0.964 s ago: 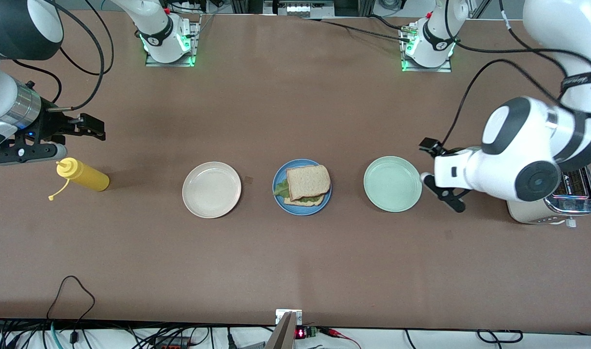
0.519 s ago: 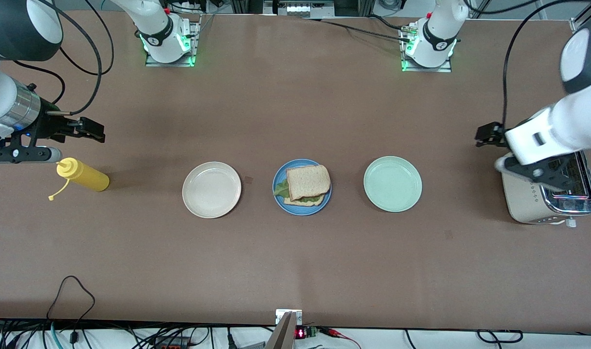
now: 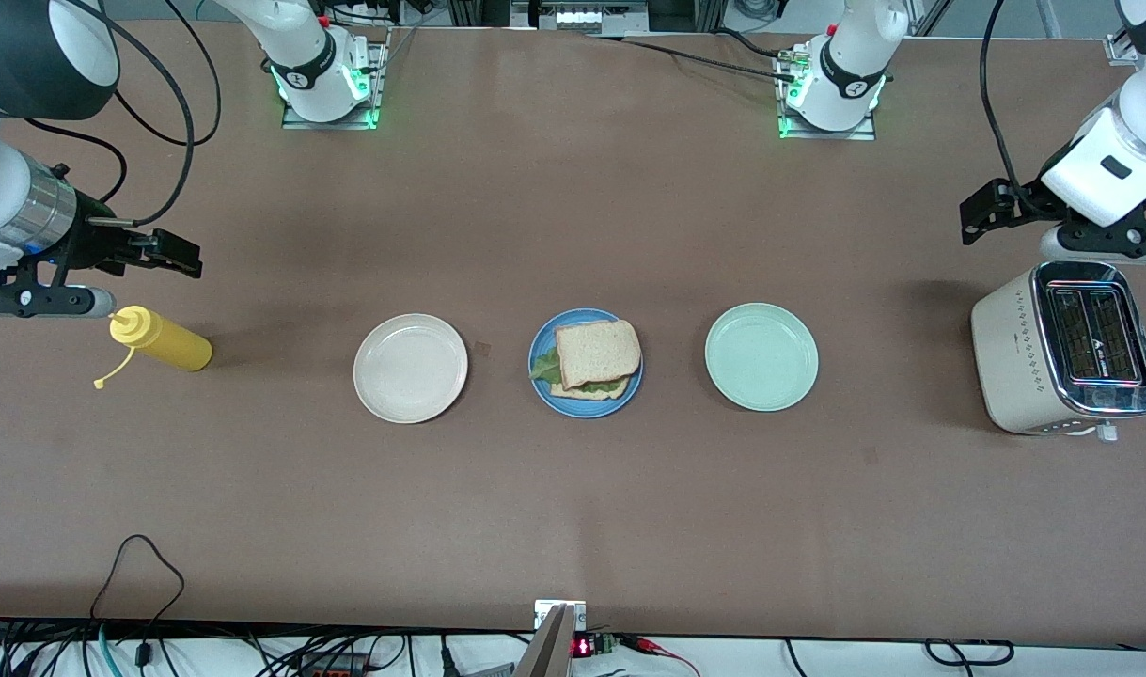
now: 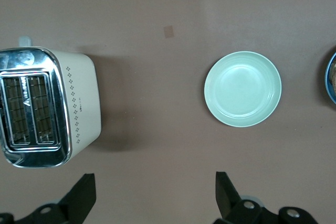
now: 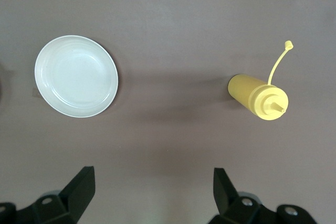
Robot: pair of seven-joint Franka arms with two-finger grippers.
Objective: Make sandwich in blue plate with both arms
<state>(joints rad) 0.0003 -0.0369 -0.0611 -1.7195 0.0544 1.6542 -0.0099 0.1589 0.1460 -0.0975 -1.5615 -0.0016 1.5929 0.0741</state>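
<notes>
The counter [image 3: 573, 508] is lying bare nearest the camera. Next comes a row of things. The sandwich [image 3: 595, 357] is sitting in the blue plate [image 3: 541, 378], in the middle of the row. Bread is on top, green lettuce is peeking out, and more bread is under it. The white plate [image 3: 410, 368] is lying beside it toward my right arm's end, and the green plate [image 3: 761, 356] toward my left arm's end. Both are holding nothing. The yellow bottle [image 3: 162, 341] and the toaster [image 3: 1061, 350] are resting at the two ends.

A second ago my left tool [image 3: 991, 209] was hanging by the green plate. Now I am lifting it up and away, over the counter just farther off than the toaster. Its fingers are spread wide and holding nothing. My right tool [image 3: 164, 252] is waiting above the yellow bottle, also wide open and holding nothing.

I think the sandwich is done, because I am pulling away and nothing is left to carry.
</notes>
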